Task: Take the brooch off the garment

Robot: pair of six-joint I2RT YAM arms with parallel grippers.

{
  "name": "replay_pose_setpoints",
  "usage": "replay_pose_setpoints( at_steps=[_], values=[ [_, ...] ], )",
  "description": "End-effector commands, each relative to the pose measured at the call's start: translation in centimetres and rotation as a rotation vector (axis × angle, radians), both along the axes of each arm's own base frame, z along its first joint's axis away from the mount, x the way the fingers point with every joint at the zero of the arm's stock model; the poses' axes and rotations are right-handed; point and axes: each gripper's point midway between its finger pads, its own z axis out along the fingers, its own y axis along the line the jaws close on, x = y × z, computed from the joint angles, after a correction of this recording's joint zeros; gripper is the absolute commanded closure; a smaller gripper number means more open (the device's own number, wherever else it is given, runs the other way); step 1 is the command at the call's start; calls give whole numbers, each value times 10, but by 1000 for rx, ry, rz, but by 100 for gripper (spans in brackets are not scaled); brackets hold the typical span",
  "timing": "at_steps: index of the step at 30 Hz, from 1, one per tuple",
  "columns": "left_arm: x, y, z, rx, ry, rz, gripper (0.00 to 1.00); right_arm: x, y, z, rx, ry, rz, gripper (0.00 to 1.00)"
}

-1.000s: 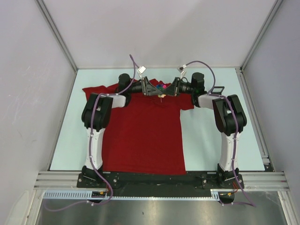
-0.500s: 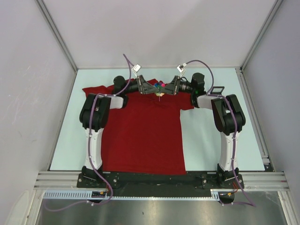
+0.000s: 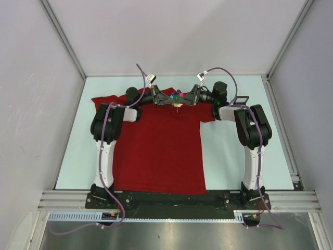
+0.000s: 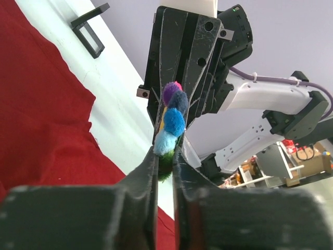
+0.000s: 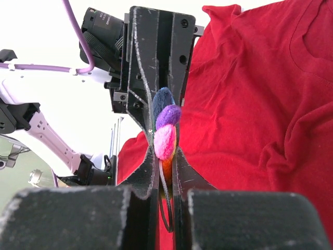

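I am watching the left gripper (image 4: pixel 165 152) through its own wrist camera. Its two fingers are pressing almost together, leaving only a thin slit, and they are pinching the near end of the brooch (image 4: pixel 173 122). Of the brooch's beads (image 4: pixel 166 141), a green one is sitting wedged in that slit and a pale blue one is bulging out just past the tips.

The right gripper (image 5: pixel 165 156) is doing the same from the opposite side. Its fingers are squeezing in on the brooch, with a pink bead swelling out at the tips and an orange one lying lower in the slit. The two grippers are meeting tip to tip, so the brooch is sitting directly between them and both are holding it at once.

The garment (image 3: pixel 156 151) is lying spread on the table (image 3: pixel 234 156), below both grippers. From above, the brooch is showing over its neck end. I cannot tell whether the brooch is touching the cloth or fastened to it.

I am counting one brooch, one garment and two grippers. Seven beads are showing from the left wrist: pink, purple, dark blue, mid blue, yellow, pale blue and green. Four are showing from the right wrist: dark blue, purple, pink and orange. One small black rectangular frame (image 3: pixel 241 99) is lying on the table behind the right gripper, out past its wrist.
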Motion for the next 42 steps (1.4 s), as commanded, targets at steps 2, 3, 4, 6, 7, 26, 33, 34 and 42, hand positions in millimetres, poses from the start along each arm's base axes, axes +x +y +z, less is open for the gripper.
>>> replay_pose_setpoints(
  at_steps=[2,3,4,6,7,26,33,34,42],
  values=[
    [-11,1,51,-80,-318,13,100,4,0,3,-9,-26,-27,94],
    [-10,1,49,-73,-308,13,100,6,0,2,-8,-19,-37,91],
    [-10,0,48,-67,-312,14,100,8,-2,2,-6,-10,-43,88],
    [-10,0,47,-61,-307,13,100,11,-5,2,-1,-4,-57,80],
    [-9,1,46,-60,-304,14,100,10,-4,1,1,8,-58,78],
    [-5,-10,27,12,-252,-17,100,10,-18,13,37,-24,-91,60],
    [2,-13,14,53,-200,-13,99,9,-21,16,46,-39,-95,61],
    [2,-13,14,49,-207,-13,100,9,-21,15,45,-36,-94,63],
    [2,-13,18,34,-203,-11,100,7,-18,14,38,-46,-84,64]
  ],
)
